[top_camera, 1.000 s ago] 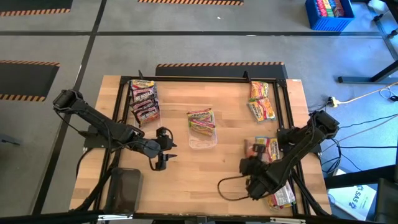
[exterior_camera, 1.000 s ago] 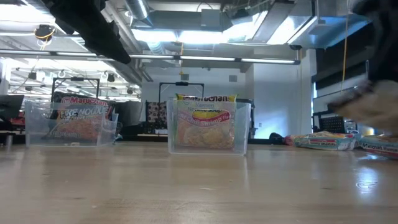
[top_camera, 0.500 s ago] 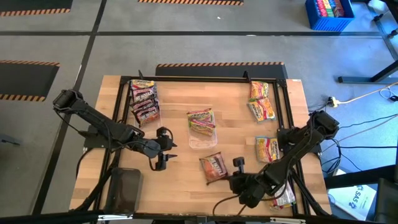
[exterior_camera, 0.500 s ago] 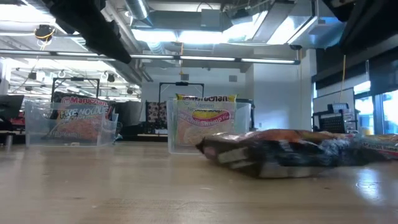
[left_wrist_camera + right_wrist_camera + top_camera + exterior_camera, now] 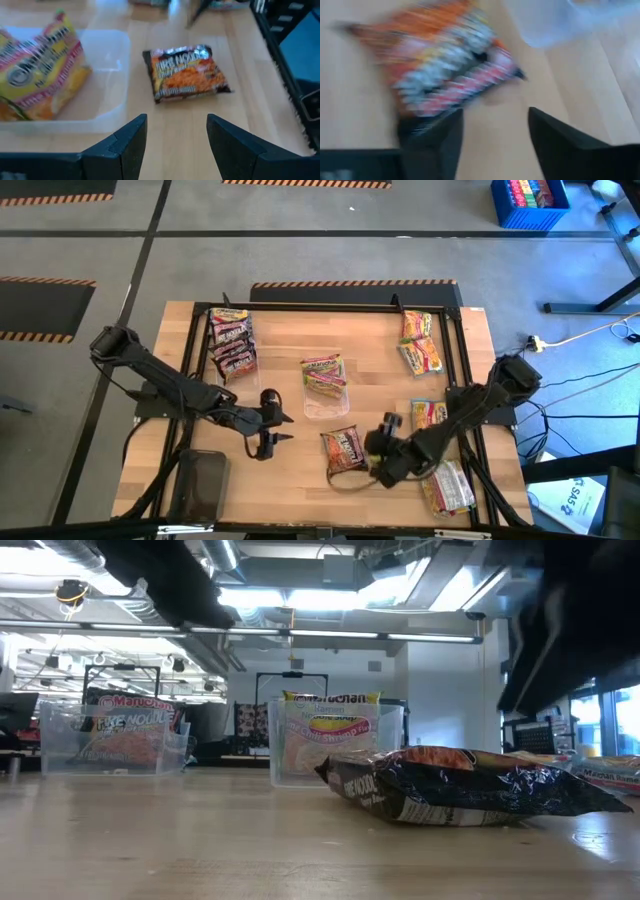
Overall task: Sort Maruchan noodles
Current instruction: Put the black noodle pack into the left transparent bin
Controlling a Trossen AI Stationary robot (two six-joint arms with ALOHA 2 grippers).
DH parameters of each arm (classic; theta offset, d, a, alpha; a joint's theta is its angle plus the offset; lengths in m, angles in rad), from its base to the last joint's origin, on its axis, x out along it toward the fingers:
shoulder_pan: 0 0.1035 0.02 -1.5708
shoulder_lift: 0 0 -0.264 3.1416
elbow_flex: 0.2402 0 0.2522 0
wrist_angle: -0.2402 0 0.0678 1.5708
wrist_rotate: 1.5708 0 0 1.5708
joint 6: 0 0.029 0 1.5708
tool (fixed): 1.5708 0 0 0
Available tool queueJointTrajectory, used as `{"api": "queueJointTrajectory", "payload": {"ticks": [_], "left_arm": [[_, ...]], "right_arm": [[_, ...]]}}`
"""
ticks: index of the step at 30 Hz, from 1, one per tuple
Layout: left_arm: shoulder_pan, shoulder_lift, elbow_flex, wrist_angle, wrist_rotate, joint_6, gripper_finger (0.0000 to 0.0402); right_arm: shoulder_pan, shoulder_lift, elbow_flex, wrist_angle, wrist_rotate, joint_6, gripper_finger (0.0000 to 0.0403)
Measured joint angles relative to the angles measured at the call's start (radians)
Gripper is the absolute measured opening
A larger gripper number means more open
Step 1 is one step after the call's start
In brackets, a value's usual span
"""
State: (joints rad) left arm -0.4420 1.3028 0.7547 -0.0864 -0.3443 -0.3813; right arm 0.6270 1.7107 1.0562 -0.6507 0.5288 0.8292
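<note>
The right gripper (image 5: 378, 448) is being held low with fingers parted, just beside a dark noodle packet (image 5: 343, 449); the left gripper (image 5: 276, 427) is being held open near the central tray (image 5: 326, 410).

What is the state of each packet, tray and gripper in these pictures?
dark noodle packet: lying flat on the table, released
middle clear tray: holding two yellow packets
left clear tray: holding packets
right gripper: open, beside the dark packet
left gripper: open, empty
</note>
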Motion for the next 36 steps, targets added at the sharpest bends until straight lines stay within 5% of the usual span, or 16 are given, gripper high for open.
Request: {"api": "queueJointTrajectory", "payload": {"ticks": [7, 18, 36], "left_arm": [[0.0, 0.142, 0.0, 0.151, 0.019, 0.031, 0.0199], [0.0, 0.345, 0.096, 0.218, 0.044, 0.085, 0.0199], [0.006, 0.498, 0.145, 0.267, 0.052, 0.097, 0.0199]], "right_arm": [[-0.04, -0.05, -0.202, 0.258, -0.106, 0.051, 0.0281], [-0.12, -0.156, -0.475, 0.822, -0.271, 0.137, 0.0271], [-0.124, -0.055, -0.495, 0.959, -0.252, 0.353, 0.0272]]}}
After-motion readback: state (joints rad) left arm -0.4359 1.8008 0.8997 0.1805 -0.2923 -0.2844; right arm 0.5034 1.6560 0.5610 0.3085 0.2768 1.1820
